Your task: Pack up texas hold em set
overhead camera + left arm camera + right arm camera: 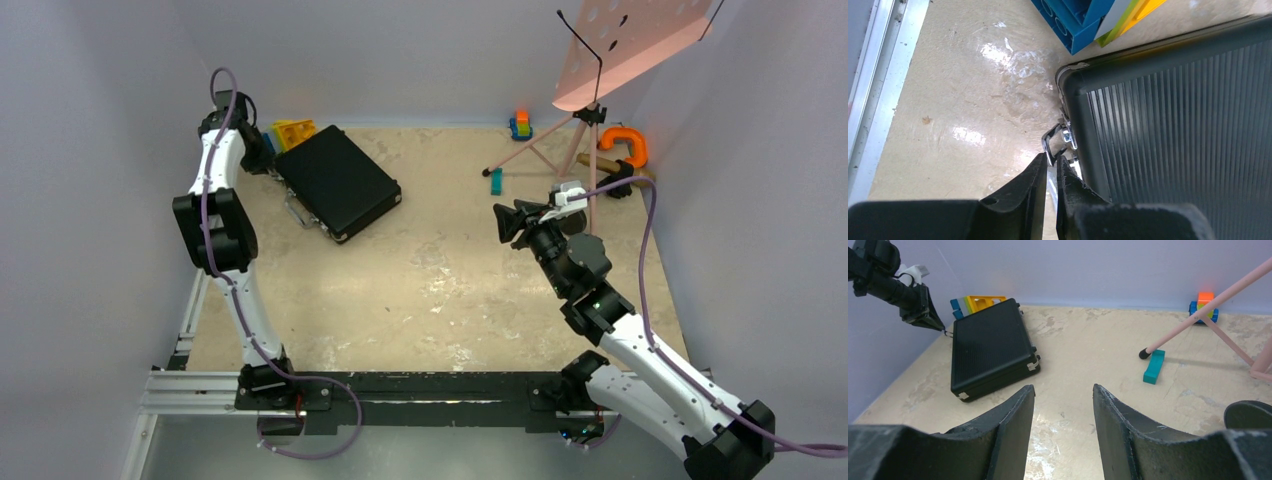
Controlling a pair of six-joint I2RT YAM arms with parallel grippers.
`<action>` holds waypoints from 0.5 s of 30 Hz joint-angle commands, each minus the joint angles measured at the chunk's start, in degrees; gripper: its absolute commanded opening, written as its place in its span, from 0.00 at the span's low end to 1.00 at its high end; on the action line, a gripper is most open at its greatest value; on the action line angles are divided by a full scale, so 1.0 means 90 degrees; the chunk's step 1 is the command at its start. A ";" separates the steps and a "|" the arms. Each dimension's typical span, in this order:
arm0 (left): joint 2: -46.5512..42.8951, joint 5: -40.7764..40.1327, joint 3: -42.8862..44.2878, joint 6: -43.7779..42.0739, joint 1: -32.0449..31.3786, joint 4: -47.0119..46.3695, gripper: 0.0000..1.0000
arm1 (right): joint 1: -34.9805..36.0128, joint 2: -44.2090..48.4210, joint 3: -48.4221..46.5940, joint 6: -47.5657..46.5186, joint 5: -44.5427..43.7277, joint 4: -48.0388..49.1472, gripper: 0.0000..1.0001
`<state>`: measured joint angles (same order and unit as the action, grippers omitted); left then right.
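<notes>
Pale lilac walls enclose a scuffed beige bench [450, 290]. Far left on it lies the black briefcase [338, 182], flat with its lid down, just beside blue and yellow toy blocks [292, 132]. No chips, card box or dice show loose, so packing looks mostly done; fastening seems to be what remains. At the case's edge the left gripper [1050, 165] is pinched nearly together on a silver latch [1057, 139]. Well apart, the right gripper [1063, 390] hovers half open, holding nothing.
</notes>
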<state>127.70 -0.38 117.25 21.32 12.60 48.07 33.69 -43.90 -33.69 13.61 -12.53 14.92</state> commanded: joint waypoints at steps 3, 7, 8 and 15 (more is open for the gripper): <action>0.0754 -0.0133 0.1205 -0.0671 0.0069 0.0879 0.16 | -0.0029 0.0027 -0.0007 -0.0101 -0.0126 0.0305 0.51; 0.0838 -0.0312 0.1168 -0.0776 0.0091 0.1005 0.13 | -0.0031 0.0023 -0.0007 -0.0096 -0.0123 0.0305 0.51; 0.0871 -0.0344 0.1151 -0.0780 0.0107 0.1042 0.13 | -0.0031 0.0025 -0.0013 -0.0096 -0.0133 0.0305 0.51; 0.0956 -0.0538 0.0891 -0.0891 0.0127 0.1167 0.06 | -0.0025 0.0037 -0.0005 -0.0097 -0.0125 0.0305 0.51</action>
<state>135.11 -1.87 125.78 16.64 12.84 53.67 33.69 -43.88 -33.61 13.61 -12.53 15.00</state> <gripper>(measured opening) 0.116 0.510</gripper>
